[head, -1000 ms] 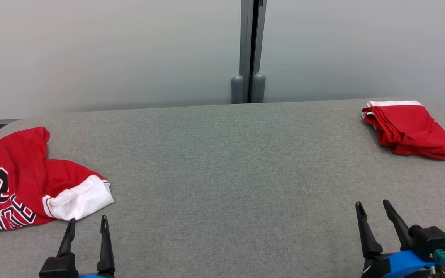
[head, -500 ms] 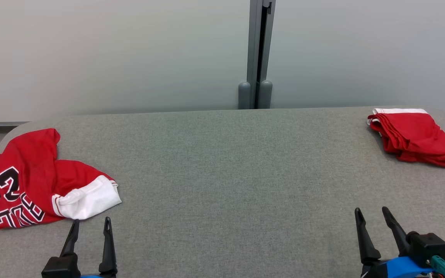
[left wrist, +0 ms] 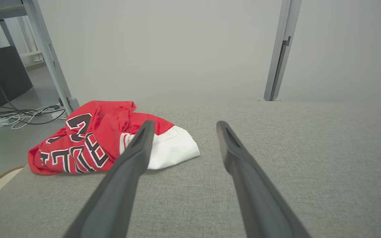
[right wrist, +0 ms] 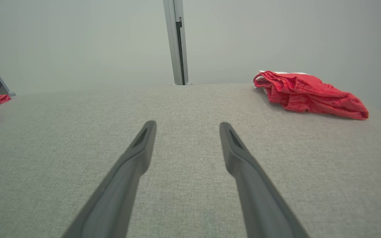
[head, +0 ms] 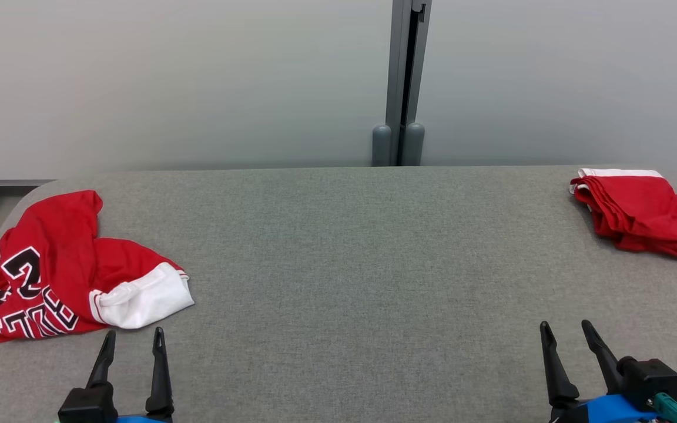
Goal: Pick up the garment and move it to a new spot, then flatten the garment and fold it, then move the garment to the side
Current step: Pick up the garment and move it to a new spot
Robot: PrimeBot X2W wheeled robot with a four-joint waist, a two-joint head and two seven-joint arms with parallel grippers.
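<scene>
Nearest the robot, the left end effector (head: 133,332) and the right end effector (head: 565,324) hover low over the grey fabric-covered table (head: 338,264). Each has its two dark fingers spread apart with nothing between them. Just beyond the left one, at the table's far-left corner, lies the crumpled red jersey with black-and-white lettering and a white band (head: 50,276). It is bunched in a heap, and the white band lies near the left fingertips without touching them. At the far-right corner, well apart from both arms, sits a folded red cloth with a white edge (head: 638,217). Behind the table a grey vertical post (head: 406,82) stands against a pale wall.

The step in hand appears to be the pick-up. To do it well, the left end effector should probably reach forward and down onto a raised ridge of red fabric rather than the flat hem. It should pinch that ridge firmly and lift until the heap clears the table. It can then carry the jersey toward the open middle, where both arms can reach to spread it.
</scene>
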